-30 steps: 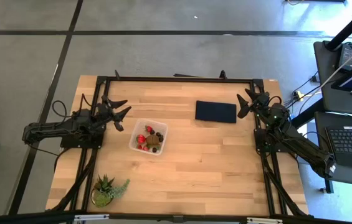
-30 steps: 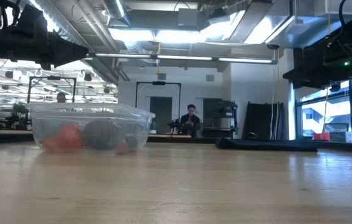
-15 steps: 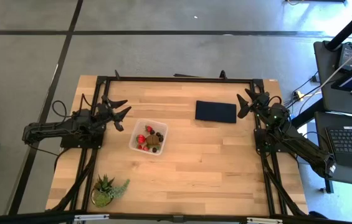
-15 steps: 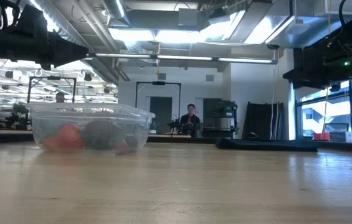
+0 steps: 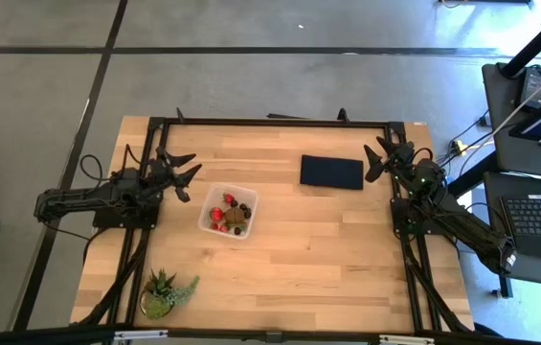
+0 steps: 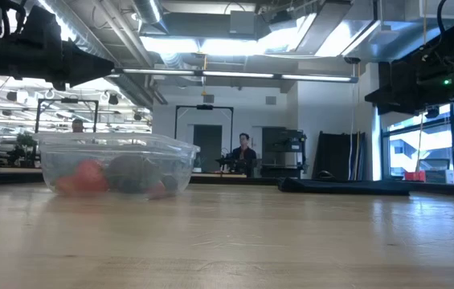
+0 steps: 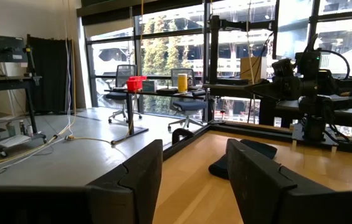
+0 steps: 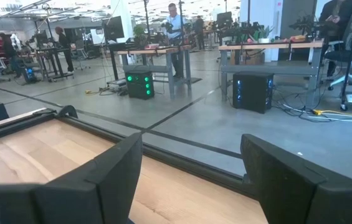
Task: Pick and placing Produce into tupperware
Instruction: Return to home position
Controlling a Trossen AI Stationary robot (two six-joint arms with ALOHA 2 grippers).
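wooden table (image 5: 327, 259) | clear tupperware (image 5: 207, 204) left of centre | dark blue rectangle (image 5: 331, 172) upper right | potted plant (image 5: 163, 292) lower left

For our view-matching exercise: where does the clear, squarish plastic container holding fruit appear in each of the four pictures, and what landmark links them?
High view: clear, squarish plastic container, left of centre on the wooden table.
Low view: container at the far left, standing on the table.
Left wrist view: not in it.
Right wrist view: not in it.
Shared landmark: flat dark blue rectangle, seen in the high, low and left wrist views.
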